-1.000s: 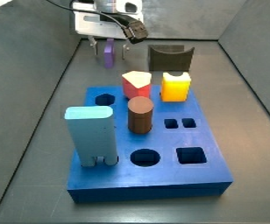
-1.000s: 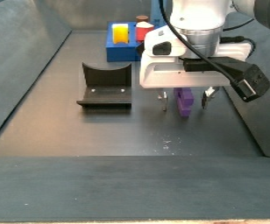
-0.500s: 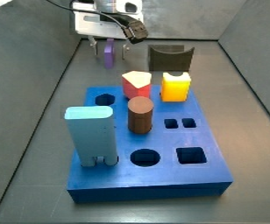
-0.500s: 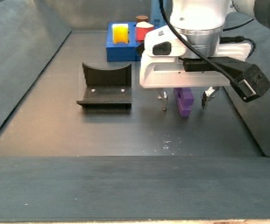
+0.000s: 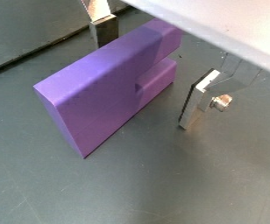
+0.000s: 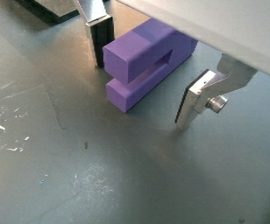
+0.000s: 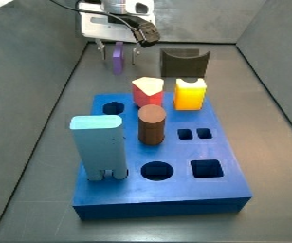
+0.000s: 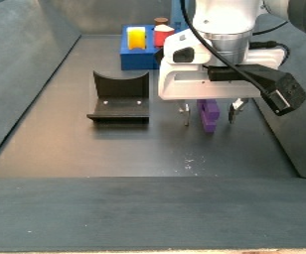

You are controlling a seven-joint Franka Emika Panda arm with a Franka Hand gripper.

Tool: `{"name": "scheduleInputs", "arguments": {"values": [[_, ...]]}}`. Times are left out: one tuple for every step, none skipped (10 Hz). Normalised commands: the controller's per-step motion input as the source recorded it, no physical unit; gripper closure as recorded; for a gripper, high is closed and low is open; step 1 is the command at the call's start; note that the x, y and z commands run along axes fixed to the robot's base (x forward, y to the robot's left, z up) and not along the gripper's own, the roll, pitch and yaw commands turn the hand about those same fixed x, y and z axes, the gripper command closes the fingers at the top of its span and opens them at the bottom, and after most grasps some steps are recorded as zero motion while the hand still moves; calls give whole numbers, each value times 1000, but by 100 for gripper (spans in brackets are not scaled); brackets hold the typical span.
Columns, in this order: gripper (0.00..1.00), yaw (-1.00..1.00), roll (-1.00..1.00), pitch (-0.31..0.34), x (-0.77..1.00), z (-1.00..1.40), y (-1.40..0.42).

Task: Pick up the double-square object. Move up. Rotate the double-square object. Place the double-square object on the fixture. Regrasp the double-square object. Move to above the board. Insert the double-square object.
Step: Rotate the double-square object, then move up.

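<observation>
The double-square object point(image 5: 103, 96) is a small purple block lying on the dark floor, also seen in the wrist view point(image 6: 149, 61) and in both side views point(image 7: 117, 60) point(image 8: 211, 117). My gripper point(image 5: 145, 72) point(image 6: 144, 87) is low over it, open, with one finger on each side. One finger point(image 6: 97, 37) stands a gap away from the block. The other finger point(image 6: 197, 99) is a gap away. In one side view the gripper point(image 7: 116, 46) point(image 8: 207, 111) sits beyond the blue board point(image 7: 174, 193) point(image 8: 140, 52). The dark fixture point(image 7: 183, 64) point(image 8: 120, 97) stands beside it.
On the board stand a yellow cube point(image 7: 191, 93), a red piece point(image 7: 148, 90), a brown cylinder point(image 7: 152, 125) and a tall light-blue block point(image 7: 97, 146). Grey sloping walls point(image 7: 35, 123) enclose the floor.
</observation>
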Motion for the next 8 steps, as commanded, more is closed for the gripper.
{"name": "scheduleInputs", "arguments": {"values": [[0,3,31,-7,18,-183,16],[0,3,31,-7,18,-183,16],[0,3,31,-7,18,-183,16],[0,3,31,-7,18,-183,16],[0,3,31,-7,18,-183,16],[0,3,31,-7,18,-183,16],[100,0,0,0,0,0,0],[100,0,0,0,0,1000,0]]}}
